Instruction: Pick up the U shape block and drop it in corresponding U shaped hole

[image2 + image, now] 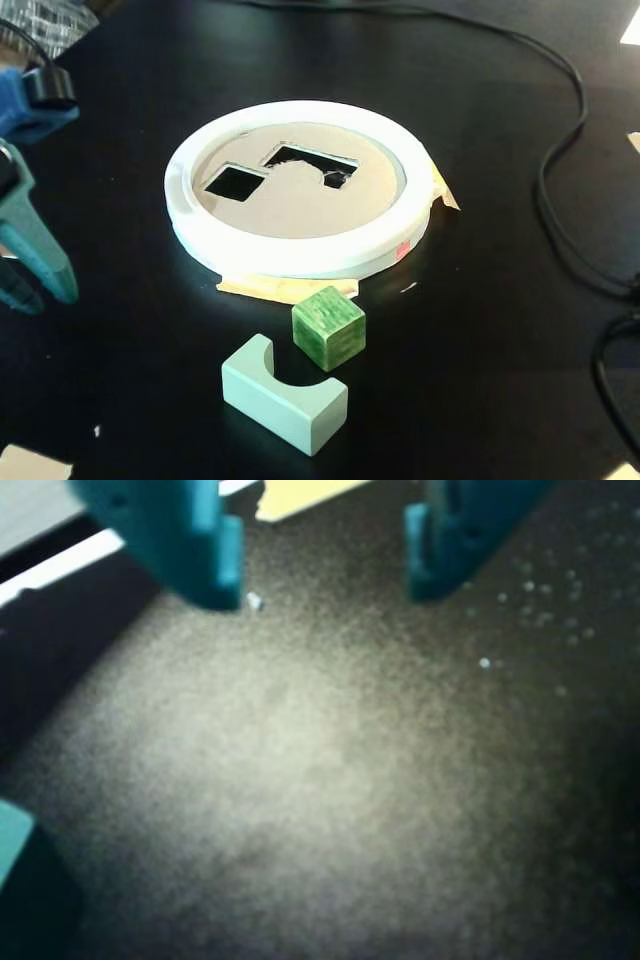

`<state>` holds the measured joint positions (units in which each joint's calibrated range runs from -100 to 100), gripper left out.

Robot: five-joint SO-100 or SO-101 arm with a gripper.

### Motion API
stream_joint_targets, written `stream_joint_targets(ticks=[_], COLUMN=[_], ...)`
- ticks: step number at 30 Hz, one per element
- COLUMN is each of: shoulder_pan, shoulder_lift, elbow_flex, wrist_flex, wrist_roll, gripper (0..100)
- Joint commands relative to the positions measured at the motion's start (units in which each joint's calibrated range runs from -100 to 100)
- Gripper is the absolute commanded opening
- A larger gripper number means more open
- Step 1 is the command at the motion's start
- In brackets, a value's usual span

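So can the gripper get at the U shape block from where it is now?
Probably yes. The gripper sits open at the fixed view's left edge, with bare dark table between it and the U shape block. The green cube stands close behind the block, apparently not touching.

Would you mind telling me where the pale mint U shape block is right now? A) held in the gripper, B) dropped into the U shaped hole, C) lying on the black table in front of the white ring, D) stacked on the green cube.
C: in the fixed view the U shape block lies on the black table beside the green cube, and the gripper stands off at the left, empty.
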<state>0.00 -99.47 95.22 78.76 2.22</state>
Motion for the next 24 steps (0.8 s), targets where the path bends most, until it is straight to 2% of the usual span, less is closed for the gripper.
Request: stream_joint_targets(ticks=[1,24], shoulder_pan=[0.62,0.62], shoulder_lift=[-0.53,-0.53], elbow_flex=[0.14,-2.78], wrist_flex=[-1.84,-3.85], wrist_roll=[-0.29,-0.34], gripper=[28,28])
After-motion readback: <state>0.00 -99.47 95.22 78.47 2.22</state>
